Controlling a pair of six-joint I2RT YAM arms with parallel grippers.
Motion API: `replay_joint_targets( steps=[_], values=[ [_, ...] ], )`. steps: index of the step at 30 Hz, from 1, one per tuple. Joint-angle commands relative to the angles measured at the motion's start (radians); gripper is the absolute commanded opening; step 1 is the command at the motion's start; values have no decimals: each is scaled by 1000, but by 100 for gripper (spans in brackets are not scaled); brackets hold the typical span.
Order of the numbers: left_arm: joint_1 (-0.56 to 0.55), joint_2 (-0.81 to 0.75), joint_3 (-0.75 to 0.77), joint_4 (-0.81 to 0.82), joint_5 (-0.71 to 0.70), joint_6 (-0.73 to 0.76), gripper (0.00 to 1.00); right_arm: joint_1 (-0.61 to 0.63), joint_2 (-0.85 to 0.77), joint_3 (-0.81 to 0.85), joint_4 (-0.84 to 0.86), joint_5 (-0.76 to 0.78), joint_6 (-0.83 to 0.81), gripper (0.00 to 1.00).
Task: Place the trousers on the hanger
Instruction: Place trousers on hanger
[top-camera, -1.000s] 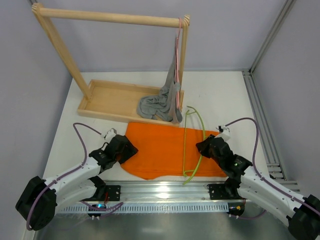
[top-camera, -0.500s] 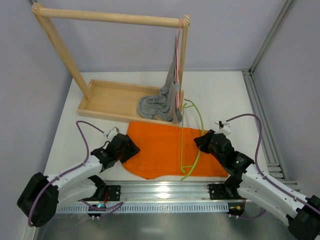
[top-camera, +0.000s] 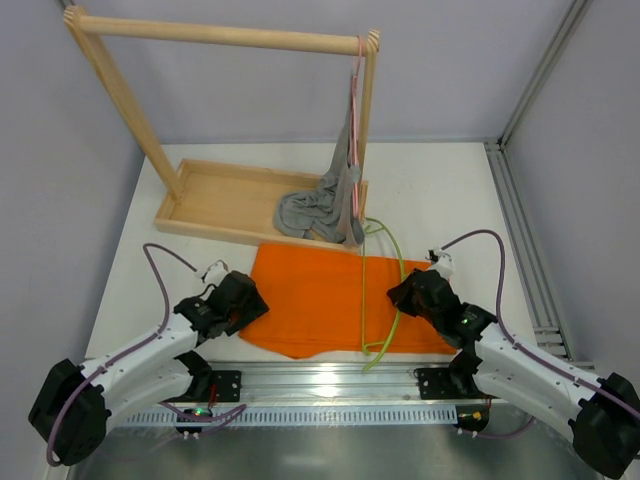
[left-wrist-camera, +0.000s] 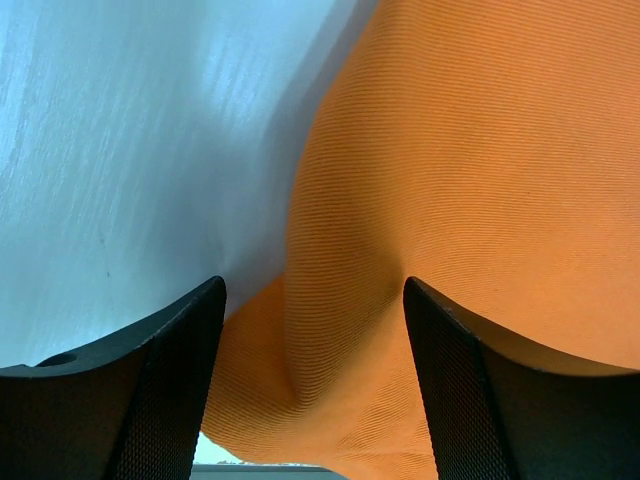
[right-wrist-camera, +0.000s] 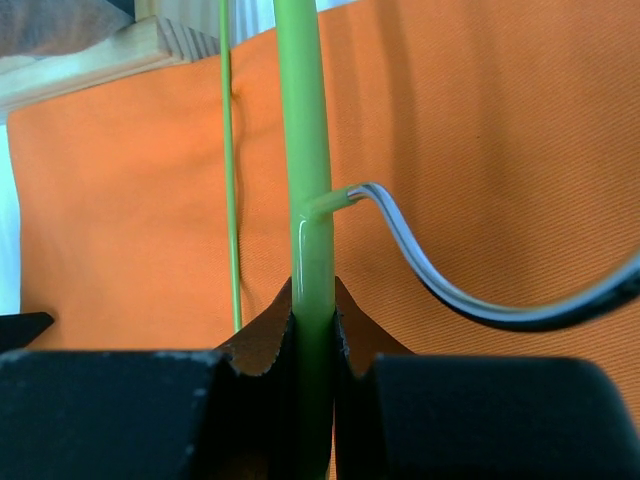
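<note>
Two stages remain, by the look of it: threading and draping. Large bright orange cloth trousers (top-camera: 320, 295) lie folded flat on the white worktop (top-camera: 440, 190), at its near edge between the two arms. No part of them has passed through or over the thin lime-green clothes hanger (right-wrist-camera: 310, 150). That hanger stands tilted above the right half of the cloth, its straight bar running across the orange surface and its far corner close to a corner of the wooden rack base (top-camera: 215, 205). At the right pincer (right-wrist-camera: 313, 310) the jaws are closed tight on the hanger's green rod, just below the point where the curved metal hook (right-wrist-camera: 450, 290) joins it; nothing else is in its grasp. At the left pincer (left-wrist-camera: 312, 300) the jaws stand wide apart, straddling the left border of the trousers, where the cloth humps up into a low ridge between the two black fingers (left-wrist-camera: 170, 380). Whether the pads touch the fabric cannot be told, and nothing is gripped. Judged progress — early: the hanger is secured, the garment is not. What is left is to pinch and raise the cloth, feed it over the lower bar, and let it hang evenly on both sides
</note>
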Motion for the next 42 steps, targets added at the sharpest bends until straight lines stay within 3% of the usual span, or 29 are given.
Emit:
replay_joint_targets(
  steps=[1,7,12,14,15,16,19,21,28,36,42],
  values=[
    [-4,-8,1,-124,-38,-26,73,7,-3,-6,39,-6,-12,4],
    [-5,-40,-74,-55,18,-60,69,5,37,2,25,2,-33,4],
    [-5,-74,-65,-125,-31,-53,63,7,28,1,25,6,-39,4],
    [-5,-89,-50,-146,-48,-48,56,8,17,4,14,11,-44,4],
    [-5,-97,-45,-153,-52,-46,52,5,14,5,12,13,-45,4],
    [-5,-115,-27,-155,-66,-31,36,7,11,5,6,19,-47,4],
    [-4,-148,25,-138,-75,19,7,7,8,10,-1,20,-55,4],
    [-4,-169,82,-94,-40,104,0,7,10,11,-3,14,-55,4],
    [-53,-114,231,107,121,153,1,7,28,16,25,-3,-65,4],
    [-299,142,366,342,49,124,0,5,54,17,51,-29,-72,4],
    [-381,395,506,390,-2,13,0,7,51,11,68,-36,-62,4]
  ],
)
